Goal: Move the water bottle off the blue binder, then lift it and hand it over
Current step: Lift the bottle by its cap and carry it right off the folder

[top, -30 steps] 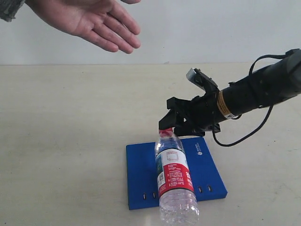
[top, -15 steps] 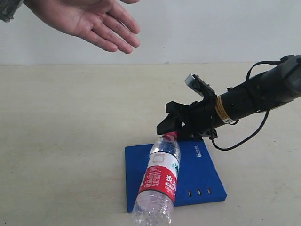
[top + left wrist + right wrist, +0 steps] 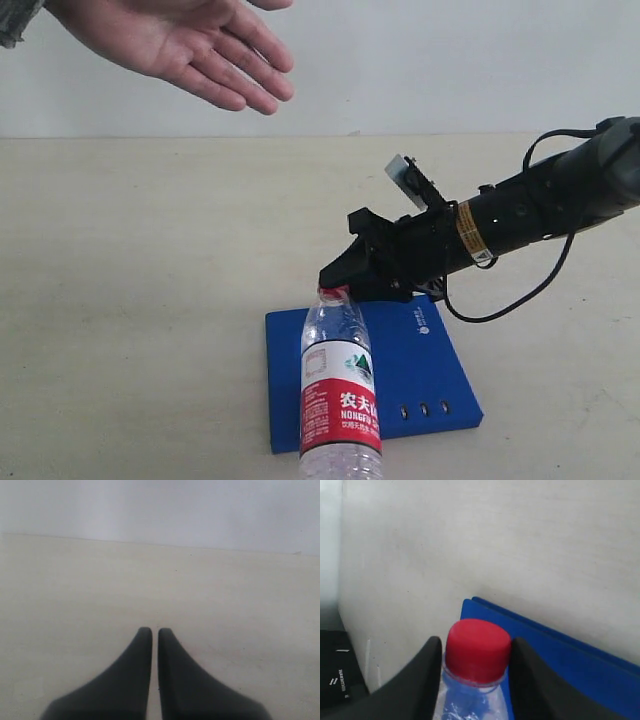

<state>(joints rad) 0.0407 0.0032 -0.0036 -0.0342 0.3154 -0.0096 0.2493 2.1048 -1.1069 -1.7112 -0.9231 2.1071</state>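
Exterior view: your right gripper (image 3: pixel 335 280) reaches low over the table (image 3: pixel 130 300) and meets the top of the water bottle (image 3: pixel 340 390). The bottle stretches over the left part of the blue binder (image 3: pixel 430 360), its label facing the camera and its base running past the binder's near edge and out of the picture. Whether it rests flat or is tipped up at the neck cannot be told from here. A person's open hand (image 3: pixel 190 45) waits palm-up, well apart, above the far left of the table.

Left wrist view: your left gripper (image 3: pixel 151 630) hangs over bare table, its two dark fingers drawn together with only a sliver between them and nothing held. Neither bottle nor binder shows here.

Right wrist view: the bottle's red cap (image 3: pixel 477 650) sits squarely between the gripper's fingers (image 3: pixel 427 670), which press in on both sides of it. The grip looks made at the cap and neck. The binder's blue corner lies just beneath and behind the cap, so the bottle is not yet clear of the cover.

The step in hand reads as the first one: getting the bottle off the binder. Your next move calls for carrying the bottle sideways onto open table. A hold this high on a smooth round cap may let the body swing or slip, so go slowly. The binder's lift and handover come only after the cover is bare.
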